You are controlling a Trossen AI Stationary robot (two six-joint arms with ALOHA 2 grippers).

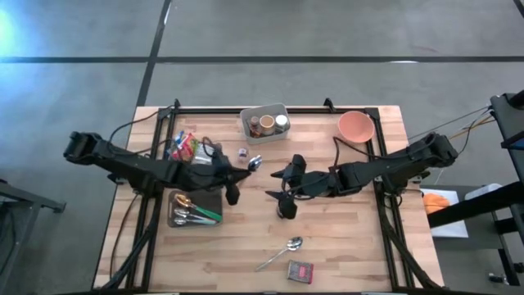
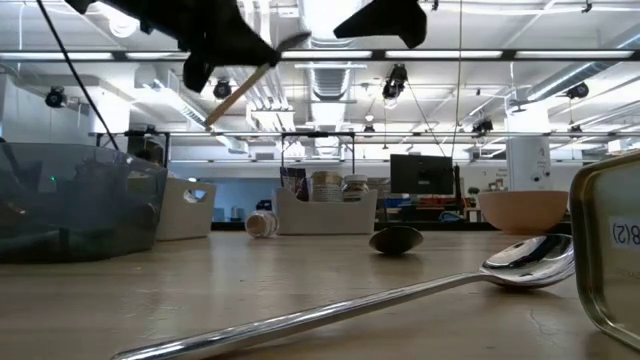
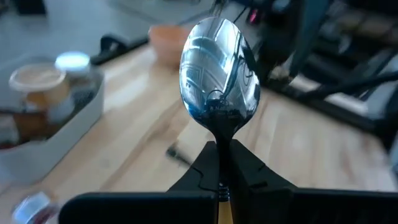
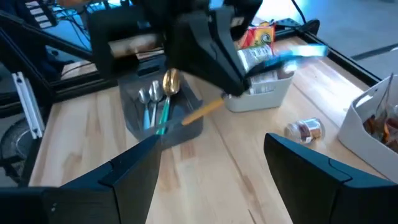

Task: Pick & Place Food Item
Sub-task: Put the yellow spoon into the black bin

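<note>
Light wooden surface [image 1: 344,246] on a grey floor; the low view shows an open hall with ceiling lights behind.

Left hand [image 1: 246,170]: clenched on the neck of a metal spoon [image 3: 219,74], raised above the surface near its centre. Bowl of the spoon points away from the wrist; a yellowish handle [image 4: 202,112] sticks out behind the fingers.

Right hand [image 1: 281,190]: fingers spread, grasping nothing, facing the left hand from just beside it, above the middle of the surface.

Outward from the left hand:
- dark cutlery tray [image 1: 173,215] under the left arm, with several utensils, one gold-coloured, some with green handles.
- small jar [image 1: 243,152] lying on its side, near the spoon's bowl.
- light bin [image 1: 246,124] at the far edge holding jars.
- second bin with coloured packets [image 1: 183,148] at far left.
- pink bowl [image 1: 356,127] at the far right corner.

Near edge: a second spoon [image 1: 281,252] lying flat, and just beside it a small flat tin [image 1: 300,272].
</note>
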